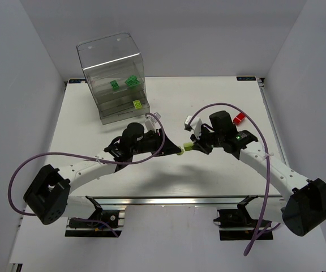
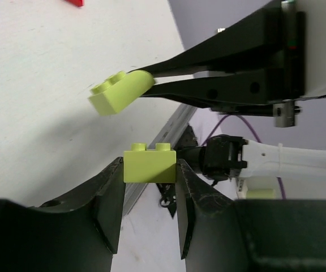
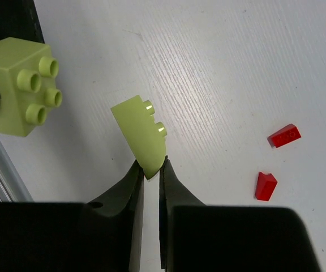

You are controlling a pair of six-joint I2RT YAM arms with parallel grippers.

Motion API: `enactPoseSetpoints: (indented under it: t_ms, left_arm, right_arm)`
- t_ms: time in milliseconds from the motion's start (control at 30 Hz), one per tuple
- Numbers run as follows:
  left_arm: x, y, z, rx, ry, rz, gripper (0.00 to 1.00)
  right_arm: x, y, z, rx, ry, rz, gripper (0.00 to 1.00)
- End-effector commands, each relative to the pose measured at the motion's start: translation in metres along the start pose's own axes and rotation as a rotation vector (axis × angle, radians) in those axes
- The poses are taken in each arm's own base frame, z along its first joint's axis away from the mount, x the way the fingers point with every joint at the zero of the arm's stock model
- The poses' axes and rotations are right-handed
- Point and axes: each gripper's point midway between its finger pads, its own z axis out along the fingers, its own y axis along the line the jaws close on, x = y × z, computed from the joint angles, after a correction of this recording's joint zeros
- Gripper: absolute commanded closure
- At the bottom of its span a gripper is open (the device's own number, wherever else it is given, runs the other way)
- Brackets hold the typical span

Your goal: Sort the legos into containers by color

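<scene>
The desk (image 1: 219, 175) is white and stands between pale grey walls, and the two arms reach from its near edge toward the middle. At the far left of the desk there is the clear cabinet (image 1: 115, 62) with its shallow tiers. Inside it, two green bricks (image 1: 132, 81) lie on one tier and one small yellow-green brick (image 1: 136, 104) lies on a tier below them. The left hand (image 2: 149, 170) is pinching a square yellow-green brick (image 2: 149, 165) between its two fingers, with the studs on the upper side as the left wrist view shows it. The right hand (image 3: 150, 167) has its fingers pressed nearly together on the thin end of a sloped yellow-green brick (image 3: 140, 133), and most of this brick stands out in front of the fingertips. Both bricks are held above the desk at its middle, and the two hands point at each other. The bricks are near each other but apart; a gap is seen between them in both wrist views. On the desk beside the right arm lie a red brick (image 3: 284, 136) and a second red brick (image 3: 265, 186), near each other and not touching.
</scene>
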Motion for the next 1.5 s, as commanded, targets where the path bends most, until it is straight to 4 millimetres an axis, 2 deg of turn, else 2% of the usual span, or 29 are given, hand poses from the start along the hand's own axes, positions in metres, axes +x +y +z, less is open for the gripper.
enactPoseSetpoints:
  t_ms: [0, 67, 100, 167, 200, 233, 300, 333, 433, 467, 533, 567, 600, 633, 667, 700, 733, 767, 800, 833, 867, 933, 1067, 1167, 1200, 1267, 1300, 1333, 1467]
  left_arm:
    - [-0.007, 0.013, -0.007, -0.076, -0.022, 0.024, 0.94]
    - [-0.014, 0.019, -0.015, -0.124, -0.052, 0.043, 0.94]
    - [-0.033, 0.026, -0.021, -0.176, -0.118, 0.056, 0.94]
    - [-0.045, 0.035, -0.036, -0.267, -0.157, 0.082, 0.95]
    - [-0.064, 0.038, -0.043, -0.322, -0.223, 0.101, 0.96]
    - [-0.072, 0.047, -0.052, -0.384, -0.243, 0.104, 0.96]
    - [-0.091, 0.053, -0.066, -0.46, -0.302, 0.143, 0.98]
    - [-0.108, 0.056, -0.076, -0.533, -0.365, 0.168, 0.98]
    - [-0.139, 0.078, -0.099, -0.704, -0.435, 0.23, 1.0]
    - [-0.16, 0.087, -0.108, -0.789, -0.477, 0.267, 1.0]
    - [-0.175, 0.099, -0.114, -0.873, -0.495, 0.287, 1.0]
    - [-0.196, 0.097, -0.12, -0.906, -0.538, 0.301, 1.0]
    - [-0.197, 0.111, -0.111, -0.946, -0.504, 0.303, 1.0]
    - [-0.204, 0.119, -0.113, -0.984, -0.503, 0.298, 1.0]
    - [-0.21, 0.125, -0.111, -1.006, -0.499, 0.297, 1.0]
    - [-0.227, 0.121, -0.111, -1.014, -0.526, 0.301, 1.0]
    - [-0.229, 0.141, -0.104, -1.055, -0.495, 0.292, 1.0]
    - [-0.233, 0.145, -0.099, -1.065, -0.485, 0.298, 1.0]
    - [-0.249, 0.145, -0.101, -1.074, -0.515, 0.291, 1.0]
    - [-0.249, 0.162, -0.095, -1.103, -0.484, 0.283, 1.0]
    - [-0.255, 0.169, -0.098, -1.124, -0.487, 0.278, 1.0]
    - [-0.264, 0.182, -0.092, -1.151, -0.481, 0.266, 1.0]
    - [-0.278, 0.2, -0.098, -1.201, -0.489, 0.242, 0.99]
    - [-0.287, 0.204, -0.1, -1.217, -0.497, 0.237, 0.88]
    - [-0.288, 0.211, -0.1, -1.23, -0.49, 0.23, 0.8]
    - [-0.294, 0.213, -0.101, -1.232, -0.489, 0.225, 0.72]
    - [-0.292, 0.216, -0.098, -1.234, -0.474, 0.222, 0.6]
    - [-0.292, 0.219, -0.101, -1.24, -0.466, 0.215, 0.55]
    - [-0.284, 0.22, -0.096, -1.21, -0.435, 0.206, 0.41]
  right_arm:
    - [-0.021, -0.01, -0.003, 0.03, -0.063, -0.004, 1.0]
    - [-0.021, -0.013, -0.004, 0.043, -0.067, -0.002, 1.0]
    - [-0.022, -0.014, -0.005, 0.049, -0.073, -0.004, 1.0]
    - [-0.021, -0.015, -0.004, 0.05, -0.08, -0.004, 1.0]
    - [-0.021, -0.015, -0.004, 0.047, -0.087, 0.001, 1.0]
    - [-0.022, -0.015, -0.004, 0.047, -0.094, 0.001, 1.0]
    - [-0.019, -0.014, -0.002, 0.037, -0.097, 0.012, 1.0]
    - [-0.02, -0.012, -0.001, 0.031, -0.104, 0.011, 1.0]
    - [-0.021, -0.011, 0.001, 0.021, -0.121, 0.015, 1.0]
    - [-0.022, -0.01, 0.0, 0.017, -0.129, 0.017, 1.0]
    - [-0.025, -0.009, -0.001, 0.016, -0.148, 0.017, 1.0]
    - [-0.025, -0.007, -0.001, 0.012, -0.154, 0.019, 1.0]
    - [-0.023, -0.006, -0.001, 0.009, -0.155, 0.02, 1.0]
    - [-0.024, -0.007, -0.004, 0.017, -0.164, 0.019, 1.0]
    - [-0.025, -0.005, -0.004, 0.011, -0.172, 0.014, 1.0]
    - [-0.025, -0.004, -0.005, 0.013, -0.177, 0.012, 1.0]
    - [-0.025, -0.004, -0.007, 0.017, -0.183, 0.012, 1.0]
    - [-0.025, -0.002, -0.007, 0.012, -0.186, 0.011, 1.0]
    - [-0.024, -0.003, -0.008, 0.016, -0.189, 0.012, 1.0]
    - [-0.024, -0.001, -0.009, 0.015, -0.192, 0.008, 1.0]
    - [-0.024, -0.001, -0.01, 0.016, -0.196, 0.007, 1.0]
    - [-0.024, 0.0, -0.012, 0.016, -0.2, 0.003, 1.0]
    - [-0.024, 0.002, -0.013, 0.01, -0.203, -0.003, 1.0]
    - [-0.022, 0.001, -0.013, 0.011, -0.199, -0.006, 1.0]
    - [-0.023, 0.002, -0.012, 0.007, -0.199, -0.007, 1.0]
    - [-0.022, 0.002, -0.012, 0.003, -0.194, -0.006, 1.0]
    - [-0.024, 0.002, -0.012, 0.002, -0.196, -0.007, 1.0]
    - [-0.023, 0.002, -0.011, -0.001, -0.19, -0.005, 1.0]
    - [-0.03, 0.001, -0.008, -0.021, -0.187, -0.01, 1.0]
